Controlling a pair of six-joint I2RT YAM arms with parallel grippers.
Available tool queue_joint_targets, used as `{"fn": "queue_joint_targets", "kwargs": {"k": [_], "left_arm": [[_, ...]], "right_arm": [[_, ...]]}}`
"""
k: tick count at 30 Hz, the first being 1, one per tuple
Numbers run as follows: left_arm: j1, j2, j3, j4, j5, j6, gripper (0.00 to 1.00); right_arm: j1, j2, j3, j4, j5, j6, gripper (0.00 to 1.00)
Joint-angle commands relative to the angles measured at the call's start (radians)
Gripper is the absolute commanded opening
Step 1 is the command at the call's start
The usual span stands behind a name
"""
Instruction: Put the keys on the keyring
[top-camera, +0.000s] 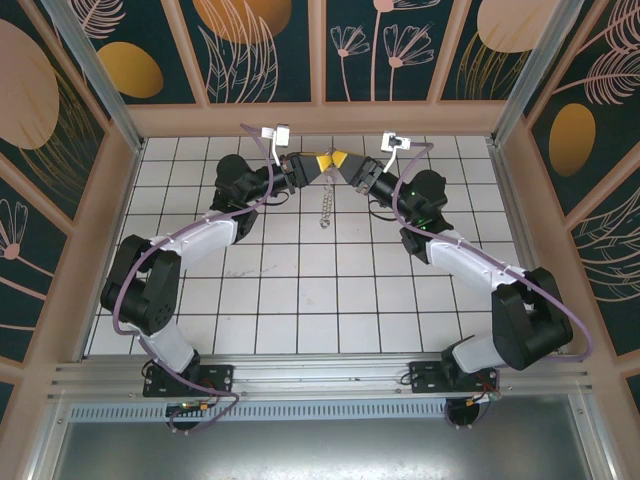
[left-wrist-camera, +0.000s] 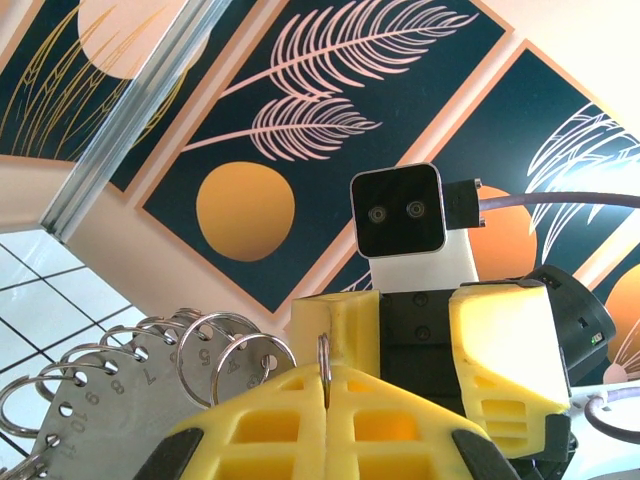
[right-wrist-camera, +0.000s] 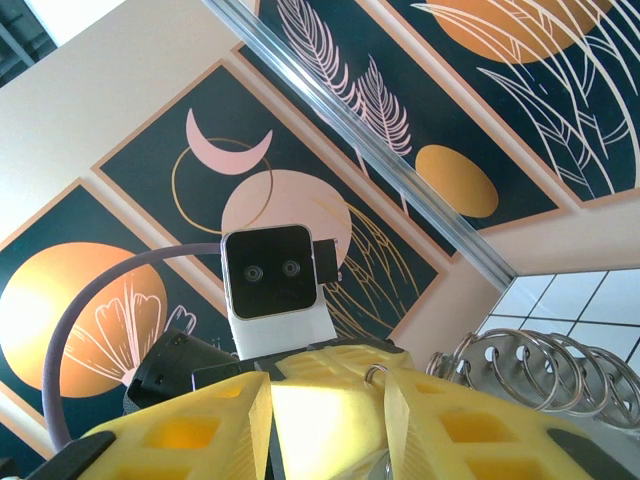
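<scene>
Where the two arms meet above the far middle of the worktop, the left end effector is clamped on the thin metal keyring, a string of metal rings dangling beneath, while the right end effector faces it, jaws apart.

White square-tiled table, dark grout lines, pale wooden border, two arm bases at near edge
</scene>
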Motion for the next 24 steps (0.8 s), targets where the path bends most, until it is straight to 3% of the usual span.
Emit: {"fn": "queue_joint_targets", "kwargs": {"k": [1, 10, 24], "left_arm": [[-0.005, -0.028, 0.009, 0.061, 0.000, -0.010, 0.00], [-0.005, -0.028, 0.012, 0.063, -0.001, -0.009, 0.00], [-0.005, -0.032, 0.011, 0.060, 0.000, -0.003, 0.00]], "right_arm": [[0.006, 0.002, 0.027, 0.042, -0.004, -0.007, 0.36], [0.017, 0.030, 0.034, 0.055, -0.024, 0.001, 0.29], [-0.014, 0.000, -0.005, 0.060, -0.001, -0.006, 0.31]]}}
